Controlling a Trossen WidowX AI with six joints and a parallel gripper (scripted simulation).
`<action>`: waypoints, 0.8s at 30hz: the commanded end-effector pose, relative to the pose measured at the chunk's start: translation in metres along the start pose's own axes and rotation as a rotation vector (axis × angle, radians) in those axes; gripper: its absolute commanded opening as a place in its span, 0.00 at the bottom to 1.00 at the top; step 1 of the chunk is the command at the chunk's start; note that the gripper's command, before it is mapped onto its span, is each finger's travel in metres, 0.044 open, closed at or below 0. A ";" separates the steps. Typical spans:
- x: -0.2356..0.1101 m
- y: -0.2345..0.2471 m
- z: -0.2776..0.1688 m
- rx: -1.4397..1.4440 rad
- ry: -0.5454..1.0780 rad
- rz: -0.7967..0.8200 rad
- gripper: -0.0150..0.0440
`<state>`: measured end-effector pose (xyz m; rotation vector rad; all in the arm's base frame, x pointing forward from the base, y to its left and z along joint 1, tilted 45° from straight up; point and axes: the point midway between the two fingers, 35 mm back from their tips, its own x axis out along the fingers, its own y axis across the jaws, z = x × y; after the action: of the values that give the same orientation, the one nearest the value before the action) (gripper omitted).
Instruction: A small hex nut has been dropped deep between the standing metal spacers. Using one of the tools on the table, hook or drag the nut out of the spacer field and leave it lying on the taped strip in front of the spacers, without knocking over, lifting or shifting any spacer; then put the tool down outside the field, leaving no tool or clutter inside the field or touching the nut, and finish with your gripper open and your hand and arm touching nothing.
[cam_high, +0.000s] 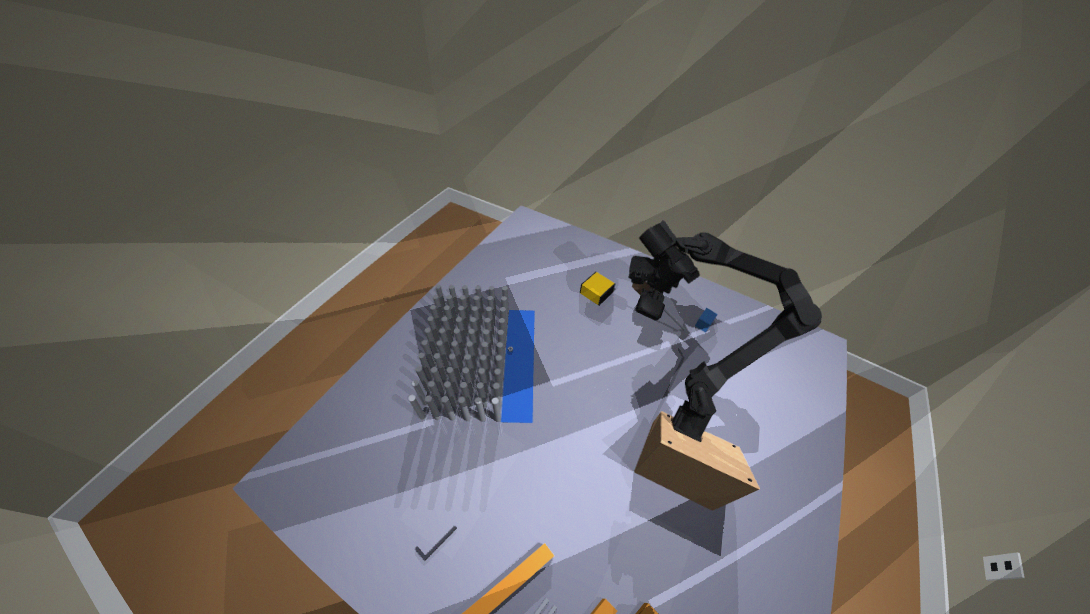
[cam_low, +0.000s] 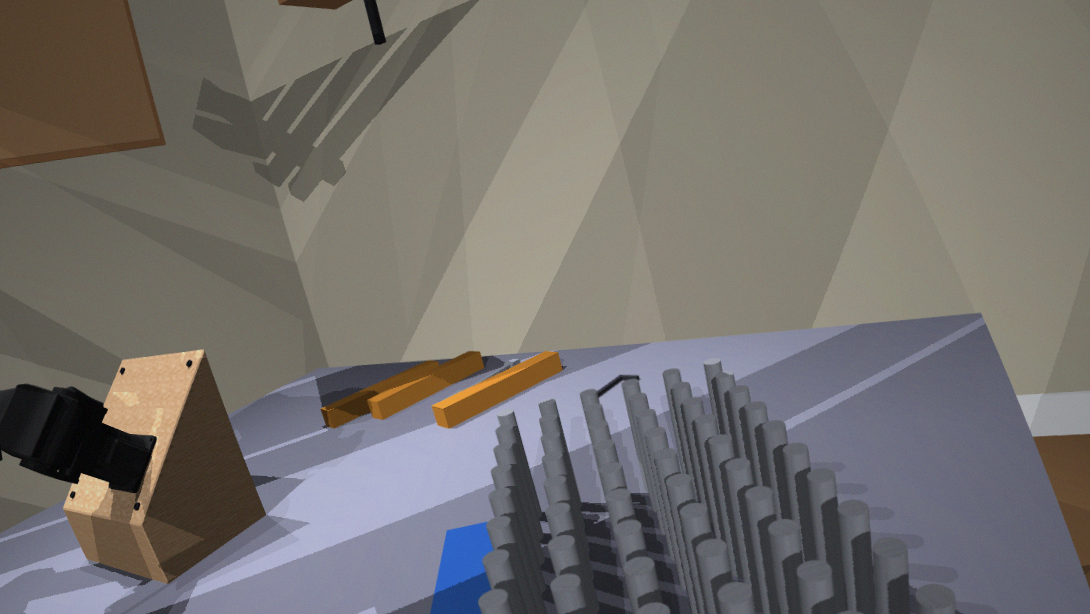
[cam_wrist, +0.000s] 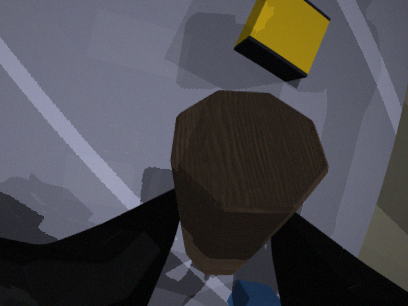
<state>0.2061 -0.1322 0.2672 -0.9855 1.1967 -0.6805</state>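
Note:
My gripper (cam_high: 649, 299) (cam_wrist: 227, 205) is shut on the brown wooden handle (cam_wrist: 247, 163) of a hook tool and holds it above the table, between the yellow cube (cam_high: 597, 287) (cam_wrist: 287, 25) and the small blue cube (cam_high: 706, 318) (cam_wrist: 255, 303). The tool's thin rod is barely visible. The grey standing spacers (cam_high: 457, 354) (cam_low: 686, 472) fill a square field to the left. The small hex nut (cam_high: 510, 349) lies on the blue taped strip (cam_high: 518, 381) (cam_low: 461, 556) in front of the field, far from my gripper.
The arm's wooden base block (cam_high: 697, 465) (cam_low: 160, 465) stands at the right. A black L-shaped tool (cam_high: 439, 543) (cam_low: 617, 381) and orange wooden bars (cam_high: 511, 583) (cam_low: 495, 388) lie at the near end. A white skirting (cam_high: 228, 366) edges the floor.

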 end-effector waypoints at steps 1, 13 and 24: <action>0.001 -0.004 -0.007 -0.119 0.037 -0.025 0.25; 0.003 -0.016 -0.028 -0.506 0.163 -0.074 0.25; 0.001 -0.027 -0.046 -0.861 0.295 -0.083 0.25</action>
<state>0.1683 -0.1551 0.2853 -1.6261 1.7076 -0.4056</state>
